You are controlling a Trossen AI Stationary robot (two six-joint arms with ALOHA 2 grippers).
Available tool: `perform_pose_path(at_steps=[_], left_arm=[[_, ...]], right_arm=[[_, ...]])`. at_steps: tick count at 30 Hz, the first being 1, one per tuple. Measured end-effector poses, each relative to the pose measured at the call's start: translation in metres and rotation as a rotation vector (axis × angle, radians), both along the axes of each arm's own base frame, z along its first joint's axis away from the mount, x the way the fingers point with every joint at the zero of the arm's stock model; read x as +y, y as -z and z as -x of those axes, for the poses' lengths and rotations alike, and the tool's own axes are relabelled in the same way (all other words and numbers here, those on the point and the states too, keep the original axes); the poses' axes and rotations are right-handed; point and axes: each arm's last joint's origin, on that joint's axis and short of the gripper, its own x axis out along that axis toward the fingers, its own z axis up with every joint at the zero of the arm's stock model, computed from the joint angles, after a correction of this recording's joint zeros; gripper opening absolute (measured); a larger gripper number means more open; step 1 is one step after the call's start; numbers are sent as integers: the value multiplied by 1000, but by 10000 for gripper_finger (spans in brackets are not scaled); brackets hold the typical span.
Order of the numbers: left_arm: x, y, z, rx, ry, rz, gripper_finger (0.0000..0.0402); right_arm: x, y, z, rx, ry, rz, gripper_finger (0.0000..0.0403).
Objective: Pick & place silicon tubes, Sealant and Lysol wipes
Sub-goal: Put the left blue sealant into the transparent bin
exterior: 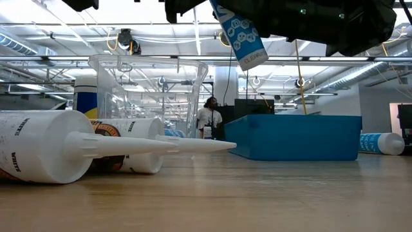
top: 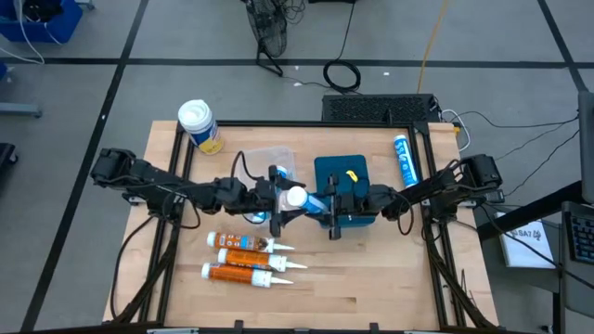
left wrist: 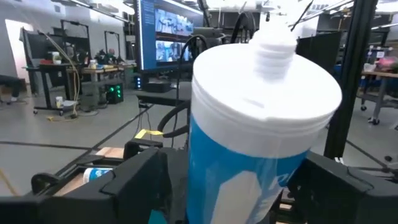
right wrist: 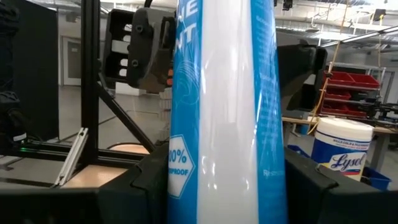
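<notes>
Handover above the table centre. Right gripper (top: 336,215) clamps the blue tube (top: 311,201) firmly; left gripper (top: 276,206), jaws spread wide around its white cap end, grips nothing. Keep your right grip firm and close the left gripper on the cap end, then release the right. Count, nearest first: three orange cartridges (top: 243,257), at least three blue tubes, one beyond the blue bin (top: 341,169), one Lysol wipes (top: 200,125) canister at the far left corner.

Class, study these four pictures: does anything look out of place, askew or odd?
One thing: a blue tube hangs in mid-air, tilted, between both arms rather than lying on the table. The right claw is shut on it; the left claw stands open around its white cap end.
</notes>
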Motion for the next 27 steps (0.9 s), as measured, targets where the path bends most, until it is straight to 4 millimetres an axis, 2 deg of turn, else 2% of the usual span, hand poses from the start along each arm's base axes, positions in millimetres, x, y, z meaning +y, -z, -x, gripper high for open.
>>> perform_pose_path(at_steps=[7, 12, 18, 24, 27], left_arm=[[3, -1, -1, -15, 36, 13, 275], [6, -2, -1, -28, 80, -18, 223], [3, -3, -1, -42, 109, -131, 218], [1, -6, 1, -67, 132, -192, 218], [-3, -15, 10, -64, 125, -212, 218]], right_arm=[[0, 0, 0, -3, 1, -2, 202], [0, -1, 0, -3, 5, -3, 202], [0, 0, 0, 3, -1, 19, 200], [1, 3, 0, 38, -27, -20, 266], [1, 7, -1, 72, -20, -16, 288]])
